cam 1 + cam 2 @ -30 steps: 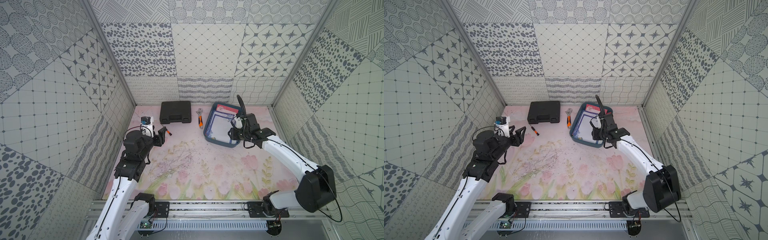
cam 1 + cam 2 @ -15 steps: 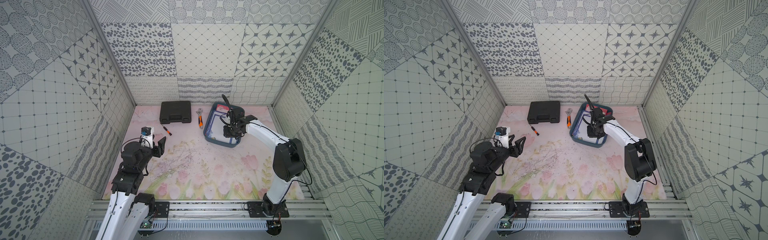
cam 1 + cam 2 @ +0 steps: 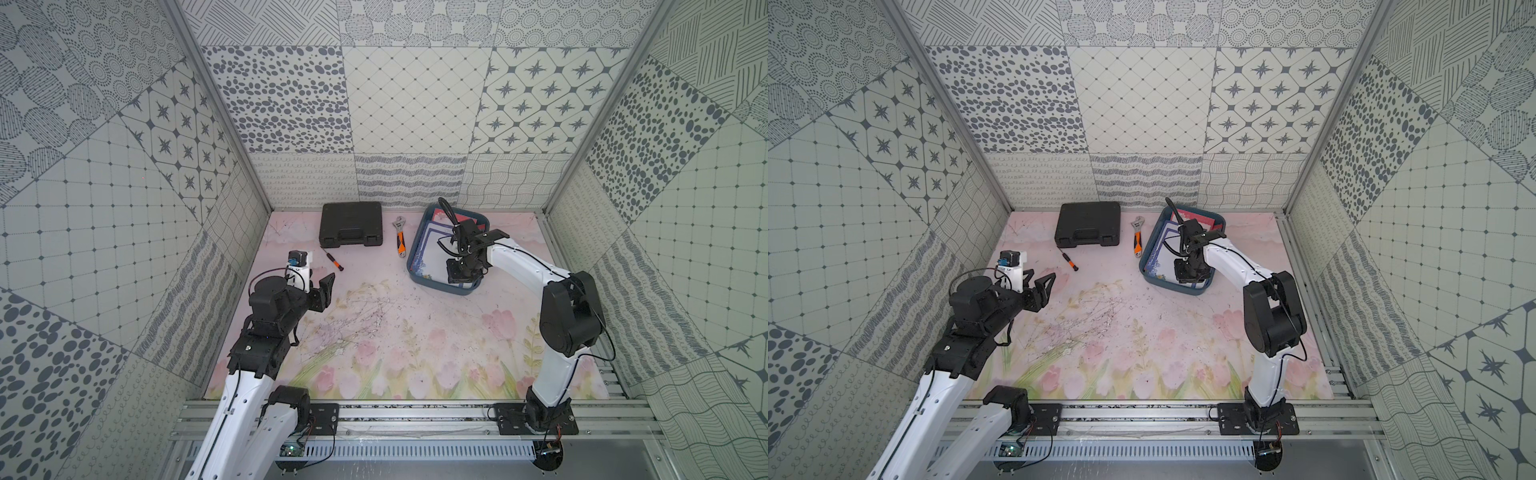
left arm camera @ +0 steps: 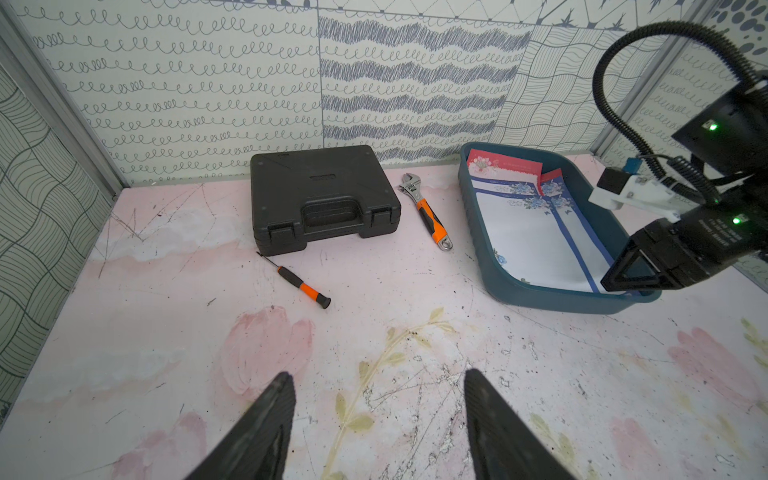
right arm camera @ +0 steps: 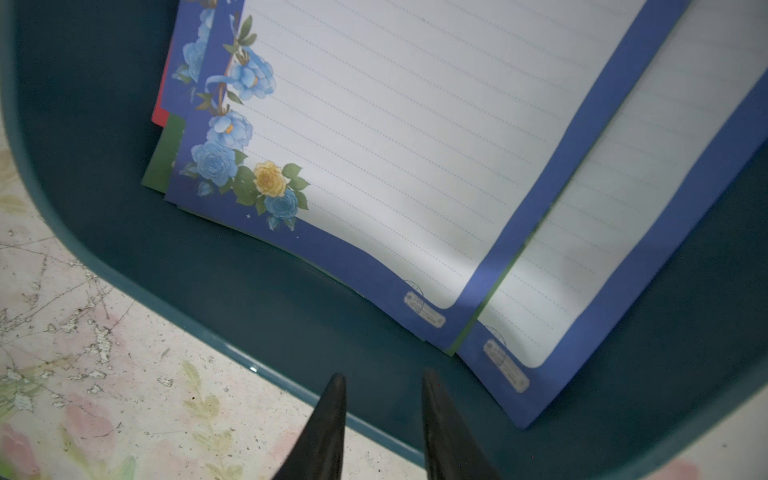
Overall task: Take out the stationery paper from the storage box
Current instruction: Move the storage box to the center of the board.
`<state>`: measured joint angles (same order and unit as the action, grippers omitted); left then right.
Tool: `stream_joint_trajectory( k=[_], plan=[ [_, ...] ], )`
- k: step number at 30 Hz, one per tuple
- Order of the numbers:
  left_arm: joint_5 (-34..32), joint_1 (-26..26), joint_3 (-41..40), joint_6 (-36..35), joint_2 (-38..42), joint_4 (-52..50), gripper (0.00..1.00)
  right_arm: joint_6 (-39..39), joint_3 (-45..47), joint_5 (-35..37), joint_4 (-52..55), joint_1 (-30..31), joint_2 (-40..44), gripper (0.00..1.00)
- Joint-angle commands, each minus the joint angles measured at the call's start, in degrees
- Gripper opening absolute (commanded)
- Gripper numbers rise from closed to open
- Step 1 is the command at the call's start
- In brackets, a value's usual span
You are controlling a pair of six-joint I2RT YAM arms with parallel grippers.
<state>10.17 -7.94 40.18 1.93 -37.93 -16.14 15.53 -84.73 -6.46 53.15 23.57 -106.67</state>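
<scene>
The storage box (image 3: 434, 286) is a dark teal tray at the back right, seen in both top views (image 3: 1166, 286). The stationery paper (image 5: 415, 145) lies flat inside it: lined white sheets with blue floral borders, with red and green edges showing beneath. It also shows from above (image 3: 431, 254) and in the left wrist view (image 4: 536, 237). My right gripper (image 5: 382, 376) hovers over the box's near wall (image 5: 232, 353), open by a narrow gap and empty, just short of the sheets' near edge. My left gripper (image 4: 376, 374) is partly open over the mat at the left (image 3: 324, 286).
A black tool case (image 3: 351, 224) stands at the back centre. An orange-handled wrench (image 3: 400, 241) lies between the case and the box. A small screwdriver (image 3: 332, 262) lies in front of the case. Patterned walls close in on three sides.
My right gripper has moved left and then toward the box's near end, its jaws narrowing a little. The left arm has drawn back toward the front.
</scene>
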Motion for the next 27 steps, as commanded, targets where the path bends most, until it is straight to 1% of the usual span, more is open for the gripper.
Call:
stream_joint_trajectory(
  k=[1, 8, 14, 22, 27],
  plan=[
    [1.8, -0.2, 1.5, 0.4, -1.6, -1.6, 0.65, -1.4, 0.5, -1.5, 1.7, 0.4, -1.2, 0.34],
    [0.7, -0.1, 1.8, 0.4, -0.9, -2.5, 0.67, -1.7, 2.8, 0.1, 4.9, 0.4, -0.6, 0.34],
    [0.1, -0.1, 1.1, 1.0, -0.1, -2.9, 0.67, -1.0, 6.4, 0.5, 5.6, 0.3, 1.7, 0.33],
    [1.0, -0.1, 2.1, 1.8, -2.5, -3.1, 0.68, 0.2, 11.4, 1.1, 5.5, -0.3, 5.5, 0.33],
    [1.3, -0.1, 2.8, 2.7, -3.2, -4.3, 0.68, 1.1, 16.2, 1.1, 6.0, -1.7, 8.8, 0.32]
  ],
)
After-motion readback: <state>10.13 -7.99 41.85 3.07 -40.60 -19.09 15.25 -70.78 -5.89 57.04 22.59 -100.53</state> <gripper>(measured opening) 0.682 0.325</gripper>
